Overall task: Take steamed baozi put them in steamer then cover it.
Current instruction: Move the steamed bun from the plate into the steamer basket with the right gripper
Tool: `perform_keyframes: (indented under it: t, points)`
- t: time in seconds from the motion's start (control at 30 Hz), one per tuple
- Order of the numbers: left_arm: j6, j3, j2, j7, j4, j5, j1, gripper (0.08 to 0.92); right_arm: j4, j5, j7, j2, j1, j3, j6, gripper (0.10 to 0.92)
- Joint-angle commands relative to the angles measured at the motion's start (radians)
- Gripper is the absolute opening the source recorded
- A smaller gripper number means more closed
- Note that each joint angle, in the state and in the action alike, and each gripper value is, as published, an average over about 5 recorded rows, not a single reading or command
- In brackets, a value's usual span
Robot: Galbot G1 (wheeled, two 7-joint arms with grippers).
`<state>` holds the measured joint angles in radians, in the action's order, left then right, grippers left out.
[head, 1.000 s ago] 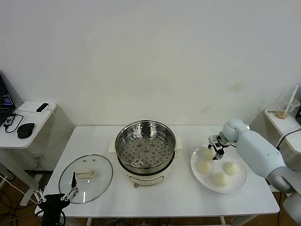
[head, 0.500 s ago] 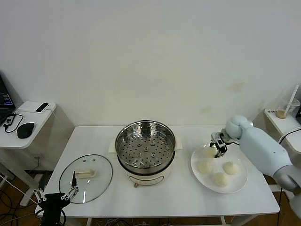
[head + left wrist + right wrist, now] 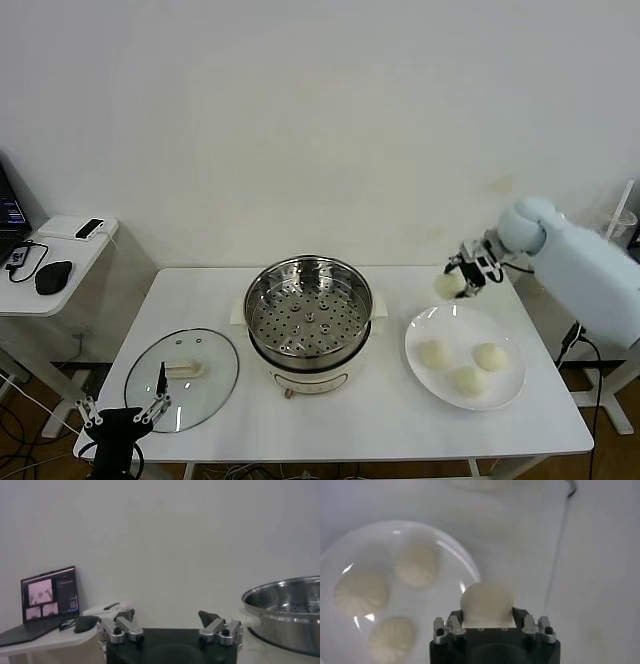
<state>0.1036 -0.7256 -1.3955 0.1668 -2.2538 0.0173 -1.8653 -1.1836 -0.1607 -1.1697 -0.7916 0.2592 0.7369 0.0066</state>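
At the near left corner of the counter [image 3: 400, 420] the left hand [image 3: 122, 415] waits, fingers spread, empty, just near of the cover [image 3: 182, 379] lying flat. The steamer [image 3: 309, 322] stands mid-counter, its tray bare. Right of it, the right hand [image 3: 462, 281] grips one baozi [image 3: 447, 285] in the air above the far rim of the plate [image 3: 466, 358], where three baozi [image 3: 434, 354] lie.

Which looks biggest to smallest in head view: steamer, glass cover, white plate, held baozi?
1. Steamer.
2. Cover and plate: alike, no ranking.
3. Baozi in the right pincer, smallest; it is lifted, so slightly nearer the camera.
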Motion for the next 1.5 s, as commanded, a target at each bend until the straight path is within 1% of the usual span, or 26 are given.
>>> perform_keyframes:
  t: [0.03, 0.2, 0.4, 0.67, 0.73, 0.97, 1.23, 1.5]
  points:
    - [0.0, -0.001, 0.0, 0.0, -0.001, 0.0, 0.0, 0.823, -0.062, 0.096, -0.001, -0.011, 0.174, 0.123, -0.009, 0.619]
    - [-0.003, -0.014, 0.008, -0.001, -0.011, 0.01, -0.006, 0.823, -0.035, 0.16, 0.051, -0.115, 0.264, 0.194, -0.004, 0.619]
    - [-0.006, -0.022, 0.017, -0.004, -0.007, 0.015, -0.01, 0.823, -0.024, 0.239, 0.126, -0.261, 0.304, 0.281, 0.032, 0.619]
    - [-0.008, -0.036, 0.008, -0.005, -0.002, 0.023, -0.005, 0.823, -0.033, 0.247, 0.173, -0.401, 0.304, 0.414, 0.104, 0.619]
    - [-0.008, -0.041, 0.006, -0.005, -0.002, 0.026, -0.004, 0.823, -0.033, 0.231, 0.176, -0.424, 0.297, 0.436, 0.124, 0.619]
    - [-0.007, -0.061, -0.003, -0.005, -0.005, 0.045, -0.003, 0.823, 0.004, 0.086, 0.206, -0.482, 0.235, 0.484, 0.217, 0.621]
    - [-0.008, -0.074, -0.009, -0.005, -0.008, 0.053, 0.001, 0.823, 0.139, -0.095, 0.253, -0.551, 0.175, 0.463, 0.339, 0.621]
    - [-0.008, -0.081, -0.011, -0.004, -0.009, 0.056, 0.001, 0.823, 0.212, -0.183, 0.278, -0.579, 0.138, 0.45, 0.399, 0.628]
